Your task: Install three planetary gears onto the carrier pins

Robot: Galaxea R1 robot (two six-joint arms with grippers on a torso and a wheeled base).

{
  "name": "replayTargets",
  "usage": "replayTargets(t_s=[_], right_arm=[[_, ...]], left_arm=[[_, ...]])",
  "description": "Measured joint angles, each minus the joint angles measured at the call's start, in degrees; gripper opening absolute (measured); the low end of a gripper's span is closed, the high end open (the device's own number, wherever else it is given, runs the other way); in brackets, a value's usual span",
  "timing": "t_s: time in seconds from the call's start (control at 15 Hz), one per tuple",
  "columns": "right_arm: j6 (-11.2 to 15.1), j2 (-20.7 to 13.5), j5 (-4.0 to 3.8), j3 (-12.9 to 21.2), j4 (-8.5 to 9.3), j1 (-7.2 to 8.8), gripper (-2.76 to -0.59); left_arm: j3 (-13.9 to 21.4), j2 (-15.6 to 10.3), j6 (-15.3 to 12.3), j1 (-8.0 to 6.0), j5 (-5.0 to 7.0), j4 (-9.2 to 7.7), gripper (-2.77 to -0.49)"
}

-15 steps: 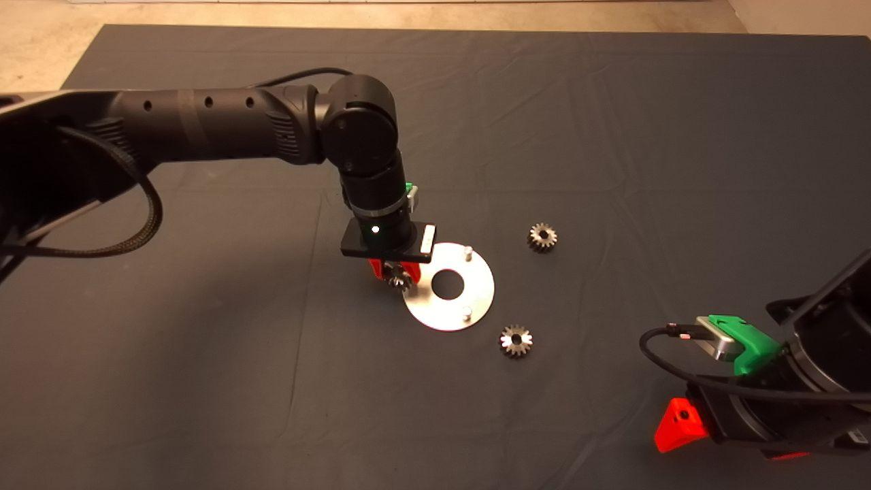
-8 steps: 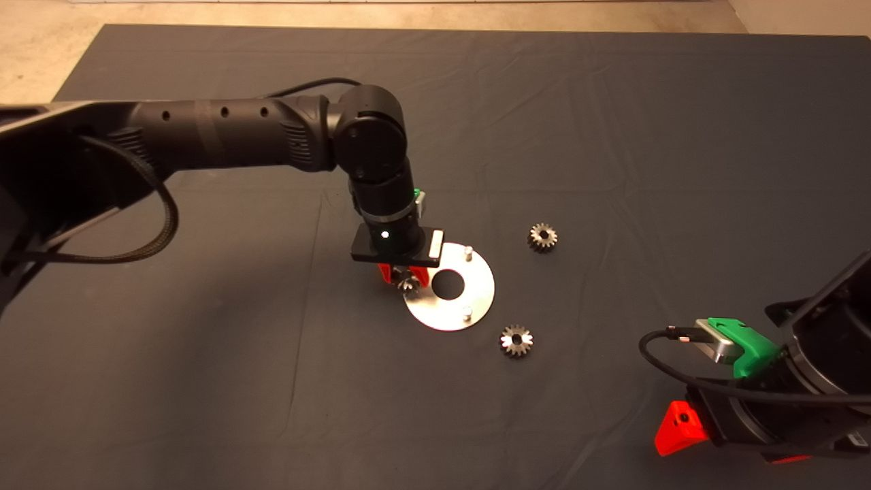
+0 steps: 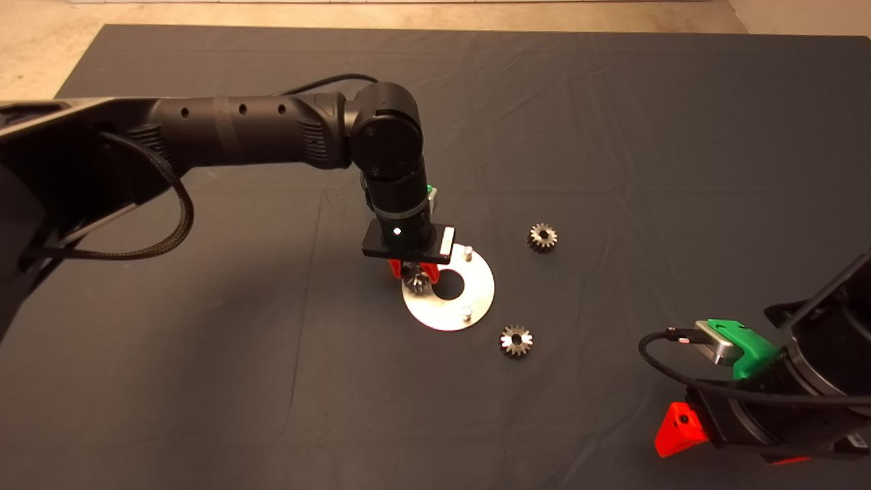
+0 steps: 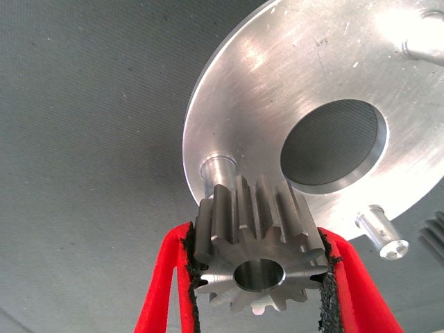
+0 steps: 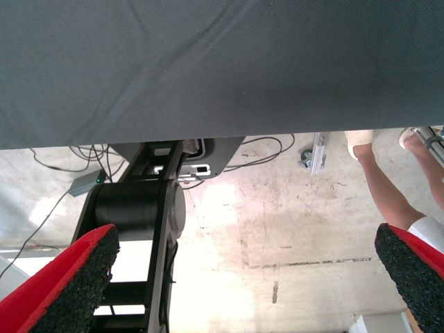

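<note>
Overhead, a dark grey mat (image 3: 612, 136) covers the table. Reaching in from the left, a black arm (image 3: 238, 133) bends down at its wrist over the mat's middle. Beneath it lies a flat, shiny metal disc (image 3: 469, 292) with a large centre hole (image 3: 447, 285) and three short upright carrier pins. Two pins show from above: one at the disc's far edge (image 3: 468, 252), one at its near edge (image 3: 467, 314).

The left gripper (image 4: 258, 277) hangs over the disc's left rim, its red fingers (image 4: 161, 277) clenched on a steel planetary gear (image 4: 253, 246). From the wrist camera, the black pads press the gear's teeth on opposite sides, and its dark bore faces the camera. The gear sits just above the third pin (image 4: 216, 170), close to it but not yet on it; the bore looks slightly off the pin's line.

Two more gears lie loose on the mat: one (image 3: 542, 237) to the right of the disc, another (image 3: 516, 340) near its lower right edge.

The right gripper (image 3: 680, 427) waits at the lower right, fingers (image 5: 69, 284) spread wide with nothing between them. Its camera shows floor beyond the mat, cables, and a person's legs (image 5: 378, 184).
</note>
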Motion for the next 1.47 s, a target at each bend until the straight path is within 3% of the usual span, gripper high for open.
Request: replayTargets(t_s=[0.13, 0.2, 1.47], right_arm=[[0.00, 0.01, 0.01, 0.00, 0.00, 0.00, -0.60], [0.00, 0.01, 0.01, 0.00, 0.00, -0.01, -0.60], [0.00, 0.01, 0.01, -0.01, 0.00, -0.01, -0.60]], left_arm=[[-0.11, 0.13, 0.00, -0.02, 3.19, 0.16, -2.57], [-0.17, 0.11, 0.00, -0.02, 4.19, 0.16, -2.57], [-0.33, 0.16, 0.20, -0.04, 4.02, 0.22, -2.60]])
